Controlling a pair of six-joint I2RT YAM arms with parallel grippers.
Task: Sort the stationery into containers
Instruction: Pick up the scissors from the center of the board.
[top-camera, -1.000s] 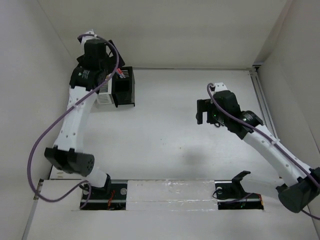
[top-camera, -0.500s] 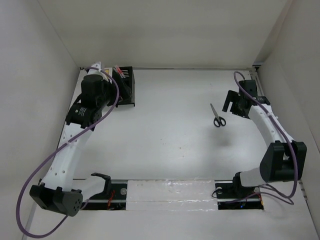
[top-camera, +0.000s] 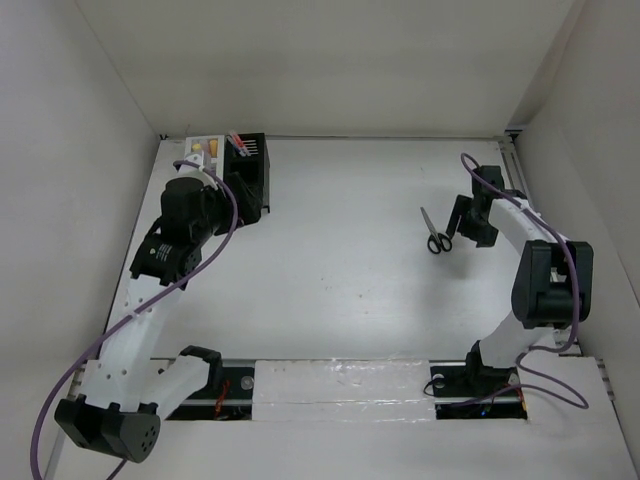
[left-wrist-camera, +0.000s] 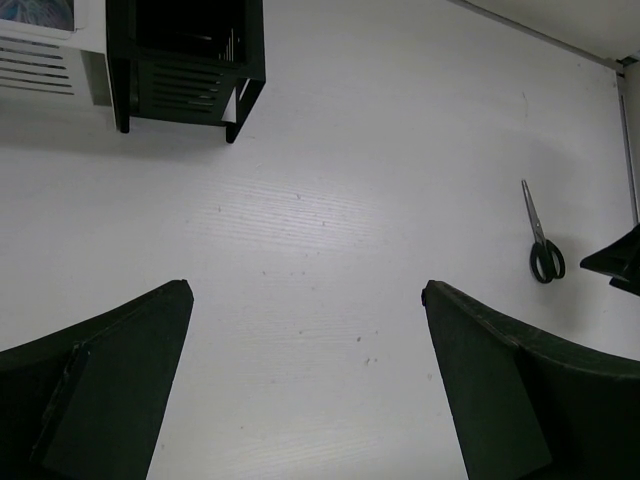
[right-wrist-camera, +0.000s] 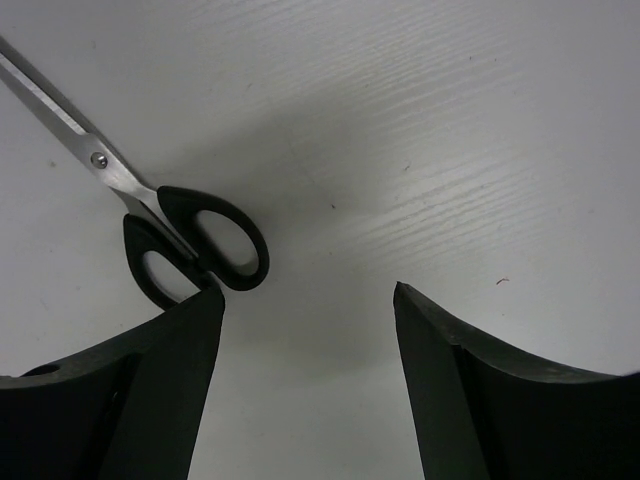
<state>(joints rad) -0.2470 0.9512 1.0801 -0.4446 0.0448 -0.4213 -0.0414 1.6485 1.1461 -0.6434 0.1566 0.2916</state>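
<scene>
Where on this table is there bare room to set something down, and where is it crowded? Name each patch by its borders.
Free: the wide middle of the table between the black box and the scissors. Crowded: the far-left corner, where the white box, black box and left gripper bunch; also the right gripper beside the scissors.

table (top-camera: 340, 270): white, matte; faint grain lines and small dark specks in wrist views
left wall (top-camera: 60, 150): plain white panel
back wall (top-camera: 330, 60): plain white panel
right wall (top-camera: 600, 130): plain white panel
side rail (top-camera: 511, 160): light metal track along table's right edge
front strip (top-camera: 340, 380): glossy white band on near edge, black bar under it
</scene>
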